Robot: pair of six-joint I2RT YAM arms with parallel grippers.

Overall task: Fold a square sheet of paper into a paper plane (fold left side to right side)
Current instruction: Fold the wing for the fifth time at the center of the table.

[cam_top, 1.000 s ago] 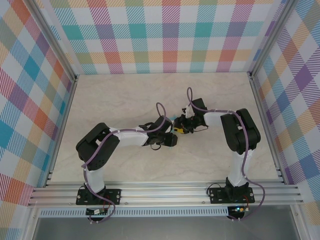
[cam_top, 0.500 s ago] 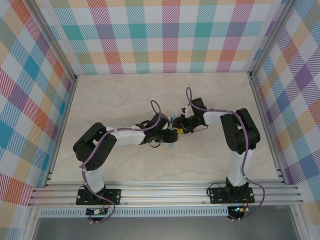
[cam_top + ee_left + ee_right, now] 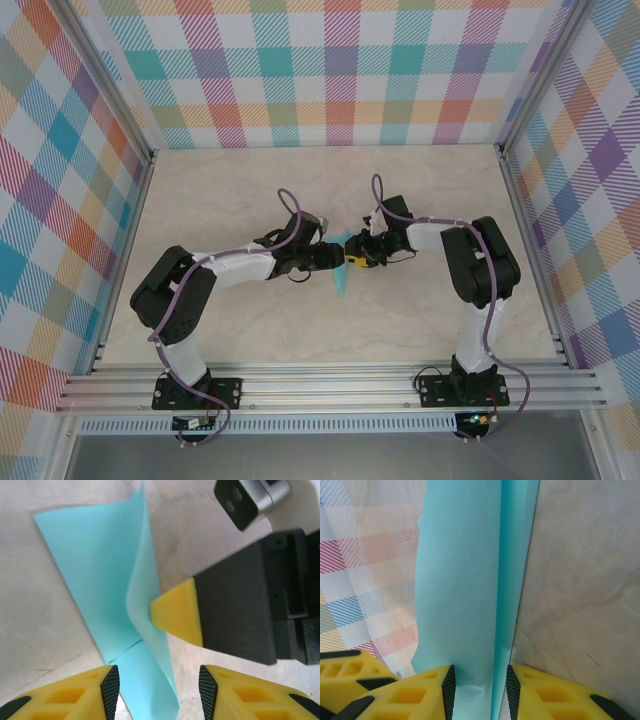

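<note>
The square sheet of paper (image 3: 342,279), turquoise and folded into a narrow creased strip, lies at the table's middle between both grippers. In the left wrist view the paper (image 3: 95,565) has one flap curling upright. My left gripper (image 3: 333,259) is open; the strip's near end runs below its pads (image 3: 110,690) without touching them. My right gripper (image 3: 357,260) stands over the paper from the right, one yellow fingertip (image 3: 176,612) against the raised flap. In the right wrist view the paper (image 3: 460,580) fills the gap between the right gripper's (image 3: 480,692) parted jaws.
The marble-patterned table (image 3: 230,200) is fenced by checked walls (image 3: 330,70) behind and at both sides. An aluminium rail (image 3: 330,385) carrying both arm bases runs along the near edge. The two arms meet at the table's middle.
My left gripper has opened and lifted off the paper, uncovering the strip's near tip. The right gripper has stayed where it was.
</note>
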